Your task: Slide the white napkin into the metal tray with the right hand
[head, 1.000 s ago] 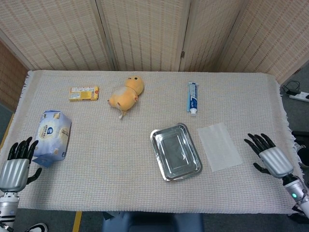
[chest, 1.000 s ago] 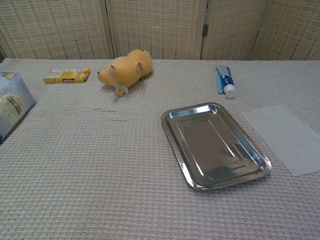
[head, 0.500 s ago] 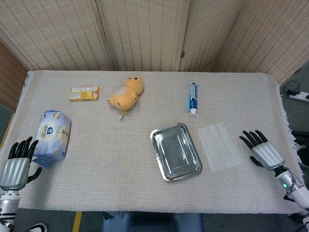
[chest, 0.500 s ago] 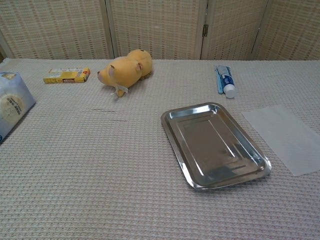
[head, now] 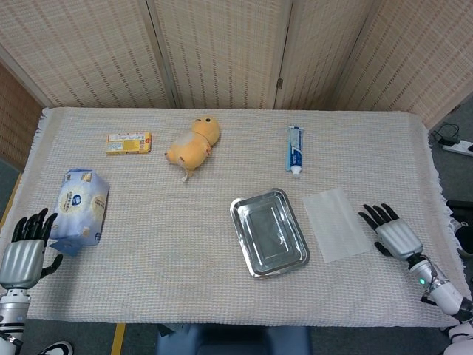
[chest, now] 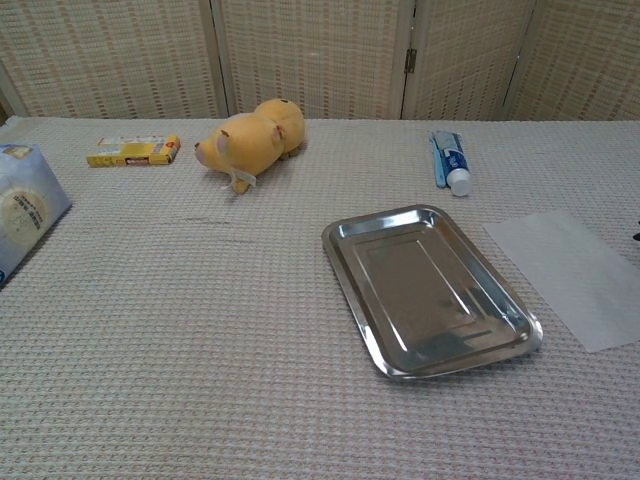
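With our right hand (head: 392,233) empty, fingers spread just right of the white napkin (head: 336,223), we press flat — then drag toward the metal tray (head: 269,231).

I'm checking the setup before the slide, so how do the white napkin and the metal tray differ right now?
The white napkin is matte, pale and lies flat on the cloth; the metal tray is shiny grey with a raised rim. The napkin lies nearer the right hand, the tray further left. Both are rectangular, empty, angled alike and side by side without touching.
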Controlling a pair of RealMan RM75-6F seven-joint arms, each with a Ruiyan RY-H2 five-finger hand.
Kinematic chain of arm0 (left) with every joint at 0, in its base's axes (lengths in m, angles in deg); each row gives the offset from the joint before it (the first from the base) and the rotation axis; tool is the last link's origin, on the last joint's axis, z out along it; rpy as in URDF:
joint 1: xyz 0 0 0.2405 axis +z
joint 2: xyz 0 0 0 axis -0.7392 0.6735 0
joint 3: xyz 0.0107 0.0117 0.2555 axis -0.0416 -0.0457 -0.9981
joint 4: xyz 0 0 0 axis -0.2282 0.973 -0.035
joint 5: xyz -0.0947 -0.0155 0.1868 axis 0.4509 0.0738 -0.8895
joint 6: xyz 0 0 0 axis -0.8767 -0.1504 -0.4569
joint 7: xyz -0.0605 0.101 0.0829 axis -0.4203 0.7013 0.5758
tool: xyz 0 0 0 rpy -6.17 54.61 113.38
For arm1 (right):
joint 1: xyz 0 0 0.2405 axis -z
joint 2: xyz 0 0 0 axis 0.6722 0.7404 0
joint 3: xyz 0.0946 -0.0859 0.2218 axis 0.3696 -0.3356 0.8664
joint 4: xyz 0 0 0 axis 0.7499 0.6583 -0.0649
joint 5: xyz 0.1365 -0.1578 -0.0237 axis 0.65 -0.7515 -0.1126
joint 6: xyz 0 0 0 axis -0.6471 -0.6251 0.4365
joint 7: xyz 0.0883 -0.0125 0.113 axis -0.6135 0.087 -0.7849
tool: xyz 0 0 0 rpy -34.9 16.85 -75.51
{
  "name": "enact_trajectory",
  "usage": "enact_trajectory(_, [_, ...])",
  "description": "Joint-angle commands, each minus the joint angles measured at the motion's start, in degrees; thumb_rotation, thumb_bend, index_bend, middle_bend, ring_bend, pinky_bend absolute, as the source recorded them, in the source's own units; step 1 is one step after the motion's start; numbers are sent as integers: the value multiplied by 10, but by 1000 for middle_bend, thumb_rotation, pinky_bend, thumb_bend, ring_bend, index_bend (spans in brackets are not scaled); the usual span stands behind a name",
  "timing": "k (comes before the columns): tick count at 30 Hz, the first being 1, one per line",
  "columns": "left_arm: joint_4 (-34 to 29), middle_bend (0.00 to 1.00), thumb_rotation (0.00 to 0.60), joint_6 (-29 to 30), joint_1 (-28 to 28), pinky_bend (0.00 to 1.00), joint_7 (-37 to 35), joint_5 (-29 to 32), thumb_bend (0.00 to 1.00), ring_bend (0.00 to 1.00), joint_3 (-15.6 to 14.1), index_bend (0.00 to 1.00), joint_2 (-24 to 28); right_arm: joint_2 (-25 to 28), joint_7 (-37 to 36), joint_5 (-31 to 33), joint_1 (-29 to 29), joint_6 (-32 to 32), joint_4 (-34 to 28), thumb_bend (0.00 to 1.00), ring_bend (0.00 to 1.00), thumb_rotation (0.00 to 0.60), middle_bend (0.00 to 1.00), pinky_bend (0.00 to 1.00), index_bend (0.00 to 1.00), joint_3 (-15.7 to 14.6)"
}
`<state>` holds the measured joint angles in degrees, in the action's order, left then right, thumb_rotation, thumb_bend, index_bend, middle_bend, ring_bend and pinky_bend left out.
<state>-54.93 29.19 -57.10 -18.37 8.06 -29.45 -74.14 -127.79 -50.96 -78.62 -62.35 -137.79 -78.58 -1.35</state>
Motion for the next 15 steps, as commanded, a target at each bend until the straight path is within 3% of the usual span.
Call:
enact_trajectory(1, [0, 0, 600, 0, 0, 0, 0, 0, 349, 0, 0, 0, 0, -2, 1, 1, 0, 4, 2, 451, 0, 600, 0, 0, 20, -2])
enact_trajectory(15, [-3, 0, 600, 1, -1, 0, 3, 3, 349, 0, -1, 0, 0, -24, -14, 5, -5, 0, 9, 451, 0, 600, 0, 0, 4, -7])
